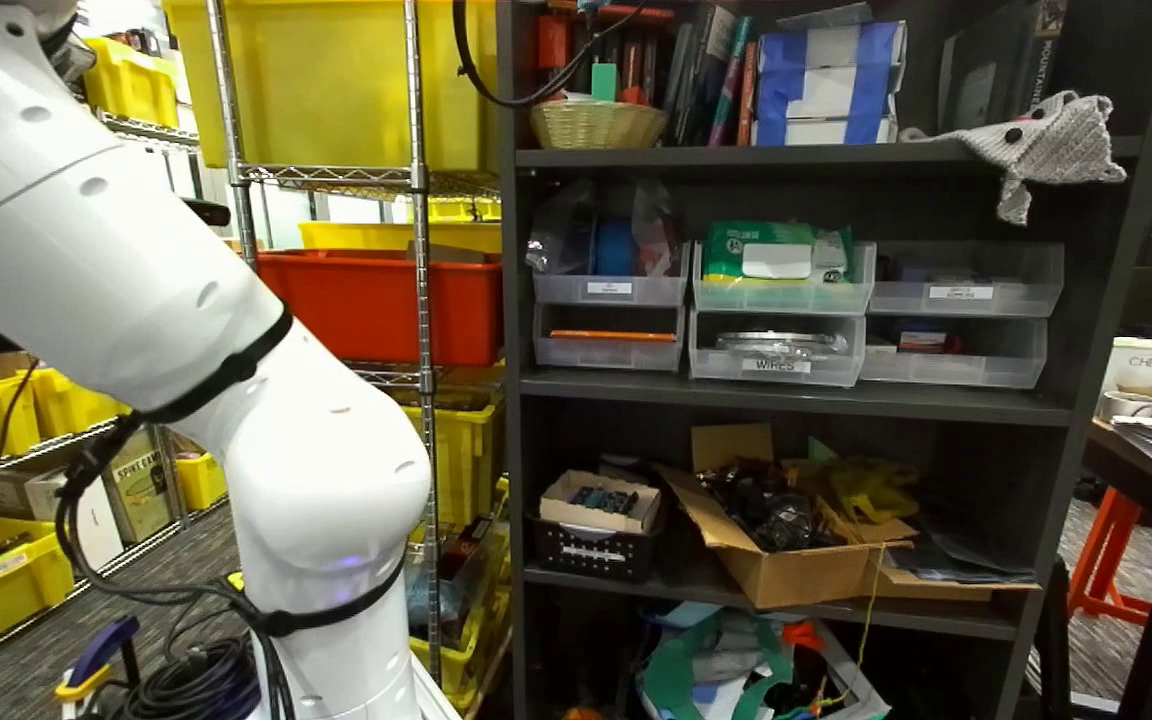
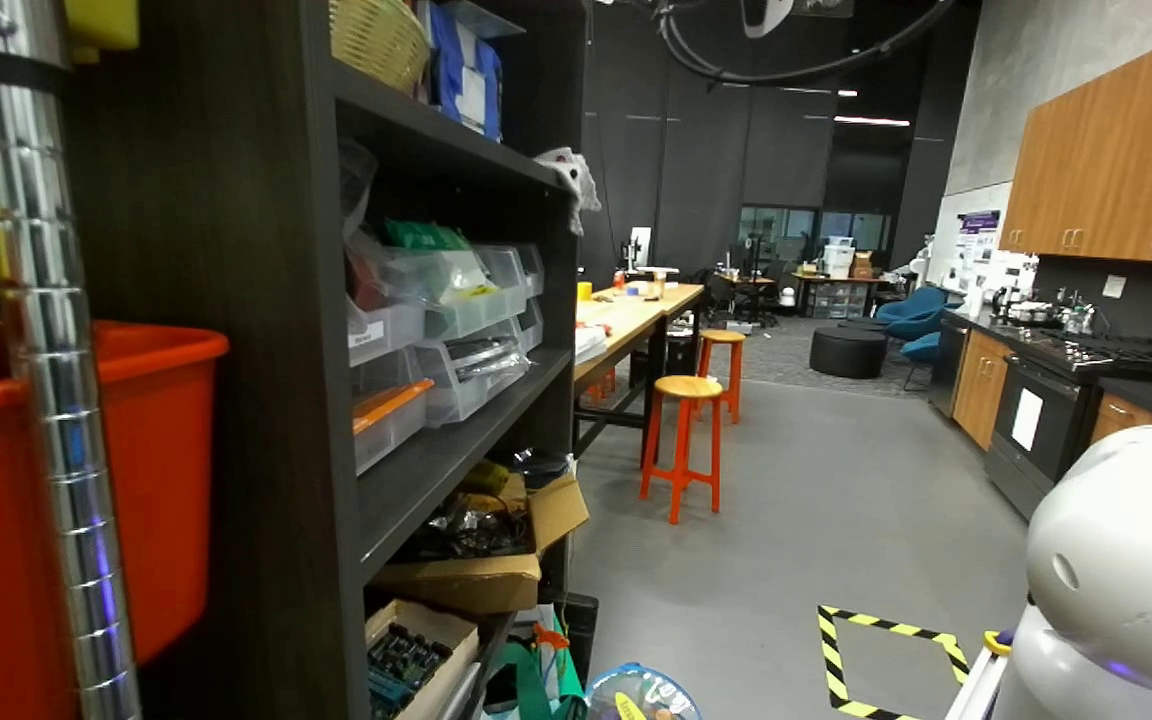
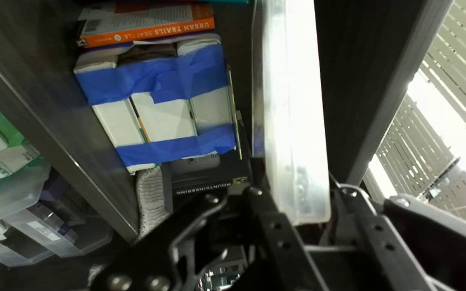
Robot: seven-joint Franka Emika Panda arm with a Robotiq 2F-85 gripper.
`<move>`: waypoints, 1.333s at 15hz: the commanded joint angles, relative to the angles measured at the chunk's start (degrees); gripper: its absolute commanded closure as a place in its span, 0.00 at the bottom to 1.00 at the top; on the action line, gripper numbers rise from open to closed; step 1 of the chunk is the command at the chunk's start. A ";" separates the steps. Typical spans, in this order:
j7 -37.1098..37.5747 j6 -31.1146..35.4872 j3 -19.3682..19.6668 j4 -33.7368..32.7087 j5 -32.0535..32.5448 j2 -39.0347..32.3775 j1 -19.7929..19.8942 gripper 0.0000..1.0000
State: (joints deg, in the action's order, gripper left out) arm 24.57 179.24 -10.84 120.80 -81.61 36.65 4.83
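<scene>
Hand (image 3: 296, 182), black, jointed: fingers drawn in on the near end of a translucent plastic case (image 3: 291, 113), which it grips. Case located at the upper bay of a dark shelf unit (image 1: 796, 395); in the wrist view it runs between a bundle of white books or boxes (image 3: 164, 119) and a dark shelf board (image 3: 350, 60). Whether it touches either cannot be told.

Adjacent, crowding the bay: an orange-spined "Urban Trails Seattle" book (image 3: 148, 34) and a black "Mountaineering" volume (image 3: 204, 188), one at each end of the bundle; a grey crocheted animal (image 1: 1046, 150), draped over the shelf edge; a wicker basket (image 1: 598, 127), near the upright books.

Tier below: a clear bin labelled "Wires" (image 1: 716, 366); above it, a bin holding a green wipes packet (image 1: 761, 245). Lower: an open cardboard box (image 1: 816, 580), flaps splayed; a black perforated basket (image 1: 626, 560). Alongside: a red tub (image 1: 356, 315) on chrome wire racking (image 1: 421, 250).

Materials: case smooth, long, narrow, round-cornered, glaring white, small contents blurred through its wall; bundle bound in two wrinkled bands of blue tape; shelf board matt, faintly grained; animal loosely stitched; wicker basket woven, bowl-shaped; tub glossy plastic.
</scene>
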 commanded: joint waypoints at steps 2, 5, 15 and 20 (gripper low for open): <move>7.77 4.96 -7.27 0.40 5.49 1.00 6.69 0.93; 17.58 -0.24 -12.46 2.96 10.62 2.68 15.78 0.93; 52.07 -20.24 -11.73 -3.17 35.55 7.69 27.25 0.93; 60.60 -20.61 -7.21 -5.11 46.35 6.07 20.28 0.93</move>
State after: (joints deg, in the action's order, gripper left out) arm 80.45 159.09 -20.78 118.10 -40.13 44.74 28.94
